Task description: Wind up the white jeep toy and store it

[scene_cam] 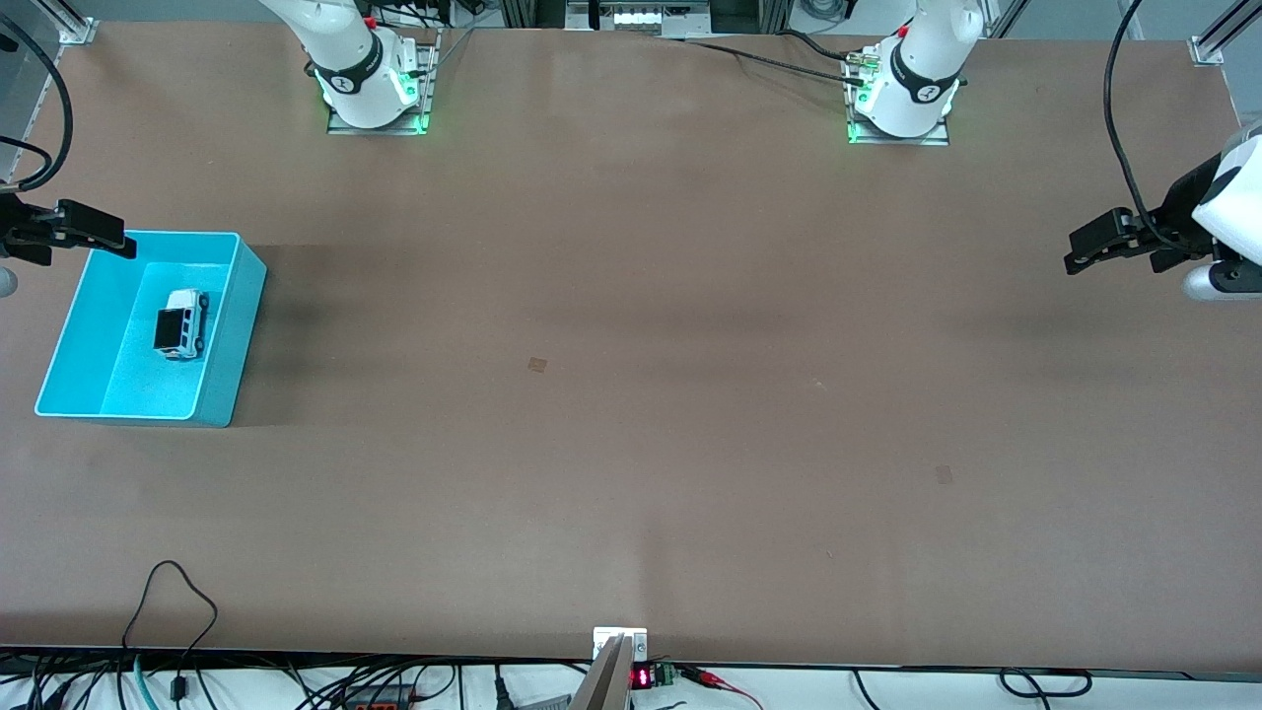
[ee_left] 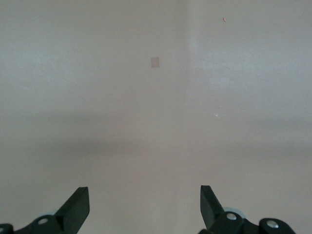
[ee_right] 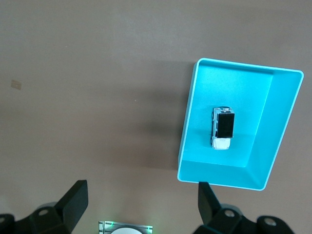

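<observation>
While both arms hang back at their own ends of the table, the small boxy white jeep toy (scene_cam: 181, 322) with its black roof panel sits upright on the floor of the open cyan plastic bin (scene_cam: 219, 335), roughly in the middle and apart from every wall. By the look of it the storing step is done.

The right gripper (scene_cam: 99, 233) hovers over the bin's corner farthest from the front camera; its black fingers (ee_right: 75, 201) are spread wide and hold nothing, with the jeep well below them in the right wrist view. The left gripper (scene_cam: 1089, 248) waits over the bare brown tabletop (scene_cam: 631, 394) at the left arm's end, likewise released and empty, its fingers (ee_left: 78, 207) parted over nothing but a faint square mark (ee_left: 155, 62).

Little remains to spoil. The main risk I see is the right gripper: if it drops or swings low from where it hangs, a finger could clip the rim beneath it and shove or tip the light bin. A wound toy might also roll into a wall, harmlessly.
</observation>
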`<act>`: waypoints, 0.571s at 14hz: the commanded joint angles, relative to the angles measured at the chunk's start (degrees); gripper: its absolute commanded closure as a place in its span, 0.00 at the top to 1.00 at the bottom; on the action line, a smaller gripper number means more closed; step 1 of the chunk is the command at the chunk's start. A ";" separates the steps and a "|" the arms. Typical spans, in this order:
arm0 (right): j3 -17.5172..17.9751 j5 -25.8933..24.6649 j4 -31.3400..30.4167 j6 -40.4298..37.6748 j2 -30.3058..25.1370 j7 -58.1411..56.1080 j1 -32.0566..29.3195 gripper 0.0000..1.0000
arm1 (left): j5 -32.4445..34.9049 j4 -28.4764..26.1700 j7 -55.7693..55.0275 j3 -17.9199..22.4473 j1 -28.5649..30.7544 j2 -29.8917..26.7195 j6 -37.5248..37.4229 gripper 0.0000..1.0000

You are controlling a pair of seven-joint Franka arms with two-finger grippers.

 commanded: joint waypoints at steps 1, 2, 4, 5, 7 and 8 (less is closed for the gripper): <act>0.25 -0.03 -1.38 0.78 -1.21 4.85 0.84 1.00 | -0.66 0.07 0.72 -0.03 0.37 -0.47 0.18 1.00; 0.33 -0.03 -1.38 0.78 -1.21 7.40 1.10 1.00 | -0.66 0.07 0.72 -0.03 0.37 -0.47 0.18 1.00; 0.33 0.06 -1.38 0.78 -1.21 7.96 1.28 1.00 | -0.75 0.07 0.72 -0.03 0.46 -0.47 0.18 1.00; 0.33 0.06 -1.38 0.78 -1.29 7.87 1.11 1.00 | -0.75 0.07 0.72 -0.03 0.46 -0.47 0.18 1.00; 0.33 0.06 -1.38 0.86 -1.29 7.87 1.11 1.00 | -0.75 0.15 0.72 -0.03 0.55 -0.47 0.18 1.00; 0.33 0.06 -1.38 1.04 -1.21 7.87 1.28 1.00 | -0.67 0.15 0.72 -0.03 0.46 -0.47 0.18 1.00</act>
